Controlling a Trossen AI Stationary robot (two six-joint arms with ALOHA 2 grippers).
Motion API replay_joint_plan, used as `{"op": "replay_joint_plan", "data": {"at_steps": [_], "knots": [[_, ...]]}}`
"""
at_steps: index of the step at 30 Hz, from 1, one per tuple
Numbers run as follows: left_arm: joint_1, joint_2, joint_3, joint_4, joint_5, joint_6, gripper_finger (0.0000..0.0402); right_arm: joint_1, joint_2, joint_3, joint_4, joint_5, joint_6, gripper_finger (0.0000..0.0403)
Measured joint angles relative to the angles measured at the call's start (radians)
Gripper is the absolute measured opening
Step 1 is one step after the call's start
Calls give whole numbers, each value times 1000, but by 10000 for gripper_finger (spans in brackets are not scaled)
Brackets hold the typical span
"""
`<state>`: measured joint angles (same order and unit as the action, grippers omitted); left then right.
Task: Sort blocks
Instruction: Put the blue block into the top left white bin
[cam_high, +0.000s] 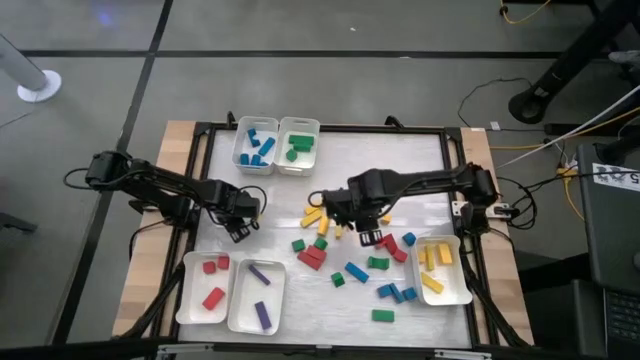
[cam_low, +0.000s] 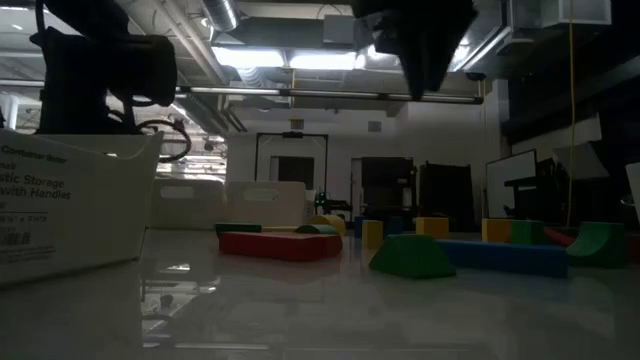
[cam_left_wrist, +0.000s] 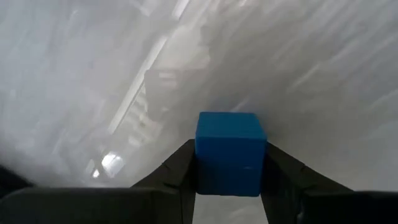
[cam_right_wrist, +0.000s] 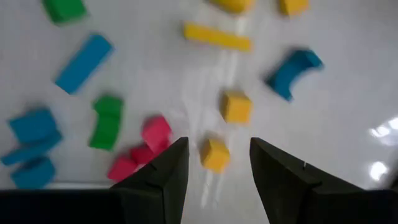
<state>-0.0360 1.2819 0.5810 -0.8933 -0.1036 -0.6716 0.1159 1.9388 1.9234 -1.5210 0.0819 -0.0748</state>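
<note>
Two claws: left gripper (cam_left_wrist: 229, 180) clamped on a blue cube (cam_left_wrist: 230, 152), blue tray (cam_high: 256, 146) at its one o'clock; right gripper (cam_right_wrist: 214, 163) apart above a yellow cube (cam_right_wrist: 215, 154)

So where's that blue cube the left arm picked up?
The blue cube sits between the fingers of the left claw, over bare table on the left side, between the blue-block tray and the red-block tray.

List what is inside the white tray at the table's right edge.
The white tray at the right edge holds only yellow blocks, about five: short bars and small pieces lying loose. Nothing covers the tray, so its floor shows; the right gripper hangs over the scattered pile beside it.
</note>
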Motion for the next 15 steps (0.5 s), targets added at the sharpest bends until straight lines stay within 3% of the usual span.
{"op": "replay_joint_plan", "data": {"at_steps": [7,15], "knots": [[3,0,44,71,14,49,116,24,-39,-41,-50,167,99,170],[65,-18,164,88,15,175,116,24,-170,-263,-31,204,329,170]]}}
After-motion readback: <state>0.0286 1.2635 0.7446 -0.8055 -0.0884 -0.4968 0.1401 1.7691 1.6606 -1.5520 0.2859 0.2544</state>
